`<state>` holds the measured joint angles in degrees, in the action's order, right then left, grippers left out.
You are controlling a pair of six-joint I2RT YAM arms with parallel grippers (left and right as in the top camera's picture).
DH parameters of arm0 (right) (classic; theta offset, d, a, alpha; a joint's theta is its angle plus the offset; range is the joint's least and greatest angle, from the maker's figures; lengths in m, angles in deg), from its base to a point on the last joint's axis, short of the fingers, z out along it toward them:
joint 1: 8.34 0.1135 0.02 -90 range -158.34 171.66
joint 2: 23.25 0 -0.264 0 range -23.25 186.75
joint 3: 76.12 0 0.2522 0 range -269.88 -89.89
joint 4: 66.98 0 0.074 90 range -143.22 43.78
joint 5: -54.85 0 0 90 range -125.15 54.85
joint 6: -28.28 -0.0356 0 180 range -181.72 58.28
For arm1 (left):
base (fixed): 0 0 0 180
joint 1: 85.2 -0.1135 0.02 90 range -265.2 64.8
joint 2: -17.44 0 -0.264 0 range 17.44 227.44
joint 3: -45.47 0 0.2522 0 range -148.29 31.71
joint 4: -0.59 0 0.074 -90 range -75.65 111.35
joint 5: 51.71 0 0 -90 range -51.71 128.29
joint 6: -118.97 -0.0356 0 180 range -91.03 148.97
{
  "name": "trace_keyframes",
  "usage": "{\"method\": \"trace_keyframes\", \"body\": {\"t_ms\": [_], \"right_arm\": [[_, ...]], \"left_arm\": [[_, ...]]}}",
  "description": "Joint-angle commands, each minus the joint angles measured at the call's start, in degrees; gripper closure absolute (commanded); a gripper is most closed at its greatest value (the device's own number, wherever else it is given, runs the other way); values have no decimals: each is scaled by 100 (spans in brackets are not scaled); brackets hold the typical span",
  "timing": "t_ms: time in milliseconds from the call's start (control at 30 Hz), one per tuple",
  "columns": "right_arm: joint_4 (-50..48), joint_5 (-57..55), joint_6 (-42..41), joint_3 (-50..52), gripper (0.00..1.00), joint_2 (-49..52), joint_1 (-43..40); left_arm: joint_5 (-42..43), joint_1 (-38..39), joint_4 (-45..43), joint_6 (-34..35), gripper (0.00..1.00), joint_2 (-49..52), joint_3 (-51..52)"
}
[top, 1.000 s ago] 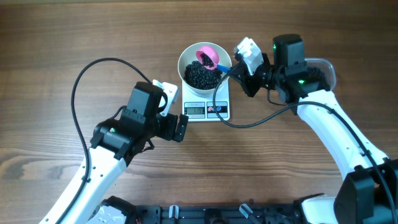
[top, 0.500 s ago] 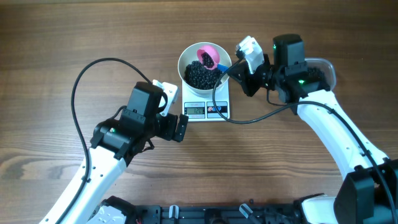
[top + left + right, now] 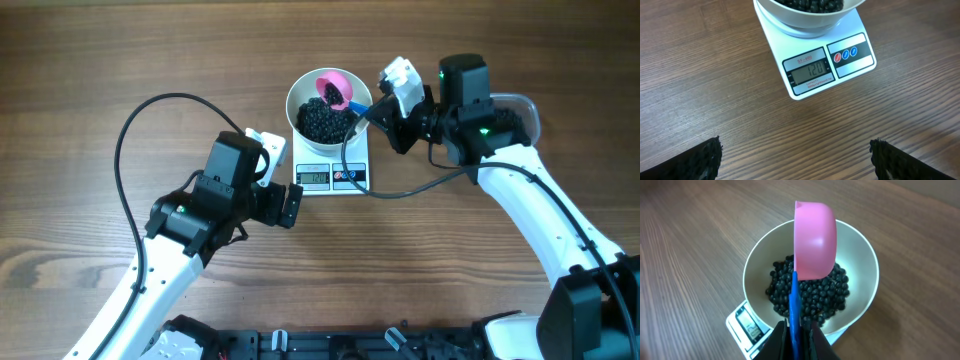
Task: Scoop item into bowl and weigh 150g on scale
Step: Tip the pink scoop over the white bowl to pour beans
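Beans, tiny round black ones, half-filled one smooth white bowl on one flat scale; right gripper pinched one pink scoop, left gripper gaped wide.

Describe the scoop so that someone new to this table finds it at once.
Find the white scale near the middle of the wooden table; a white bowl of black beads sits on it. Over that bowl hangs the scoop, held by the right tool: the only pink thing, with a blue handle.
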<state>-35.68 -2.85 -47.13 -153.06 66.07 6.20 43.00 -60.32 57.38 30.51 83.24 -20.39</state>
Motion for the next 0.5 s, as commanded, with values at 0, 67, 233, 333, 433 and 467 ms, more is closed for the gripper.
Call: {"method": "trace_keyframes", "body": {"t_ms": [0,67,233,333,433,467], "right_arm": [[-33,76,-455,-11,96,90,39],[-37,76,-457,-11,96,90,39],[4,219,151,-11,96,90,52],[2,181,802,-11,96,90,111],[-57,181,769,-11,96,90,160],[-52,184,772,-11,96,90,170]], "left_arm": [[-31,-26,-15,-72,0,22,37],[-31,-26,-15,-72,0,22,37],[-31,-26,-15,-72,0,22,37],[-31,-26,-15,-72,0,22,37],[-31,-26,-15,-72,0,22,37],[-31,-26,-15,-70,0,22,37]]}}
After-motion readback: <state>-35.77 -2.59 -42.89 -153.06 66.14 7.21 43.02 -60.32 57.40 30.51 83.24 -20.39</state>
